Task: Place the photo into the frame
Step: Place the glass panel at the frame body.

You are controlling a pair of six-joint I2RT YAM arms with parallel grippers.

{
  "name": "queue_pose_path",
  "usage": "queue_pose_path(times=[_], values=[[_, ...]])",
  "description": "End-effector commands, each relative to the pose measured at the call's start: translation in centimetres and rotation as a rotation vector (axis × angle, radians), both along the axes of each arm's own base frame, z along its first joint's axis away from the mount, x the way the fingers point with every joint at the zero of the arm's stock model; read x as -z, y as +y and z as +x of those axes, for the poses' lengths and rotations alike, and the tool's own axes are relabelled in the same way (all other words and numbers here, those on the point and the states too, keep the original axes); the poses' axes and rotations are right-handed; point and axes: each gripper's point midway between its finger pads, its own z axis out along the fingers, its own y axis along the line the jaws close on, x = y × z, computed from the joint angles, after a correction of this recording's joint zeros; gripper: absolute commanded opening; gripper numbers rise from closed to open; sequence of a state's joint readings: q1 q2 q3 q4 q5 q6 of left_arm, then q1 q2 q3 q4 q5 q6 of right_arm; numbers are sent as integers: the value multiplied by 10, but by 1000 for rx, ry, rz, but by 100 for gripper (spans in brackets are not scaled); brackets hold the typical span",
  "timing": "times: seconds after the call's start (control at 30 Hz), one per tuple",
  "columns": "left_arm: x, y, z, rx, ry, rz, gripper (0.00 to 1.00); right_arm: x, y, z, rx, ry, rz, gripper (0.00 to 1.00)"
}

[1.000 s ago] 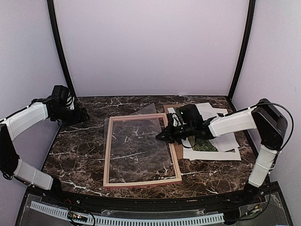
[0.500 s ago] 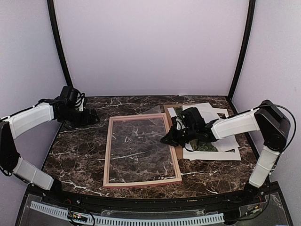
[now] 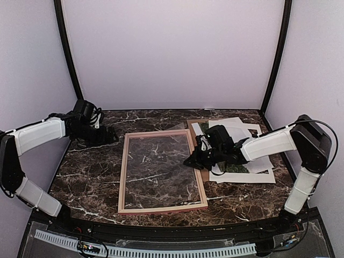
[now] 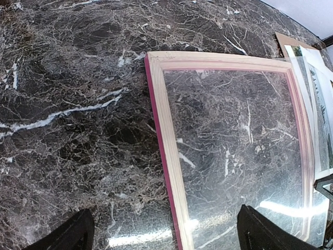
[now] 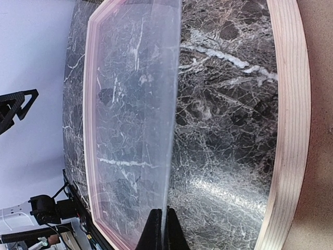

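Observation:
The pink wooden frame [image 3: 122, 173] lies flat mid-table; it also shows in the left wrist view [image 4: 167, 148] and the right wrist view [image 5: 289, 104]. My right gripper [image 3: 190, 160] is at the frame's right rail, shut on the edge of a clear sheet [image 3: 159, 156] that lies tilted over the frame opening [image 5: 132, 120]. The photo [image 3: 232, 167] lies in the pile right of the frame, mostly hidden under my right arm. My left gripper [image 3: 111, 135] is open and empty, just off the frame's far left corner, with its fingers straddling the left rail in its wrist view [image 4: 166, 235].
A brown backing board [image 3: 203, 176] lies under the pile, against the frame's right rail [image 5: 320, 135]. A white mat [image 3: 252, 176] and white sheets are stacked at the back right. The enclosure walls stand close behind and at both sides.
My left gripper has moved right, toward the frame's far left corner. The clear sheet's raised far edge has come down closer to the frame, and my right gripper has shifted slightly right.

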State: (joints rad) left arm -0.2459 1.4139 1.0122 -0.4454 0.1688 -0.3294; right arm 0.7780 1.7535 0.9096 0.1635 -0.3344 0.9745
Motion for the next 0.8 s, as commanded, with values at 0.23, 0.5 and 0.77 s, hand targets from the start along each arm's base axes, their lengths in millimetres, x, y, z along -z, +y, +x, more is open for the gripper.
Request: queue_pose_path(times=[0.23, 0.5, 0.77], values=[[1, -9, -1, 15, 3, -19, 99, -15, 2, -1, 2, -43, -4, 0], [2, -10, -2, 18, 7, -18, 99, -15, 1, -5, -8, -40, -11, 0], [5, -10, -3, 20, 18, -13, 99, -16, 4, -9, -39, -30, -4, 0]])
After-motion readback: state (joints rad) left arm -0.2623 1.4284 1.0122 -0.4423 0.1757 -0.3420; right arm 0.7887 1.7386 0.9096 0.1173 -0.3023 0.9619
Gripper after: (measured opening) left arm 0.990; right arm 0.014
